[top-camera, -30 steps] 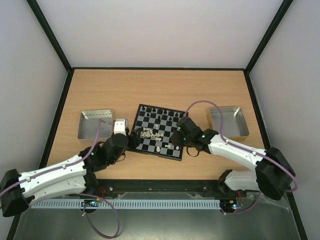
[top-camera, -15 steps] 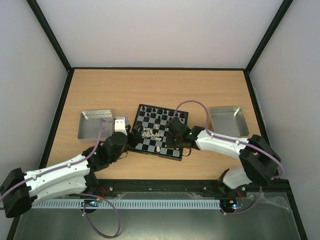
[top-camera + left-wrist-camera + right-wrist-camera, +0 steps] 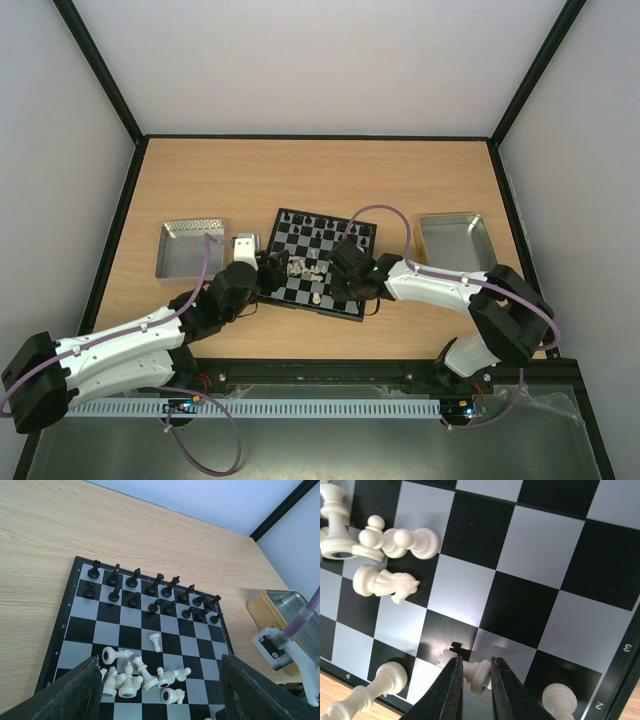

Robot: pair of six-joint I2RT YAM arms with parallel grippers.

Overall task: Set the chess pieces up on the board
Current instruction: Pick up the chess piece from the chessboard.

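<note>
My left fingers [image 3: 75,692] are spread wide and empty, with the heap of white pieces [image 3: 135,677] between them on the board [image 3: 80,629]; descending may scatter it. My right fingers [image 3: 451,695] pinch one toppled white piece [image 3: 479,674]; it may twist loose and strike the standing piece [image 3: 557,700] just right.

Left hand [image 3: 271,272] and right hand [image 3: 343,275] flank white chess pieces [image 3: 305,268] on the board [image 3: 297,288].

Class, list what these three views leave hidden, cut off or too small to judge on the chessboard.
- Right wrist view: the right gripper covers part of the white piece it pinches; type unclear.
- Left wrist view: the left gripper and the bottom edge cut off the chessboard's nearest rows.
- Top view: the right arm covers part of the chessboard's right side; chess pieces too small to identify.
</note>
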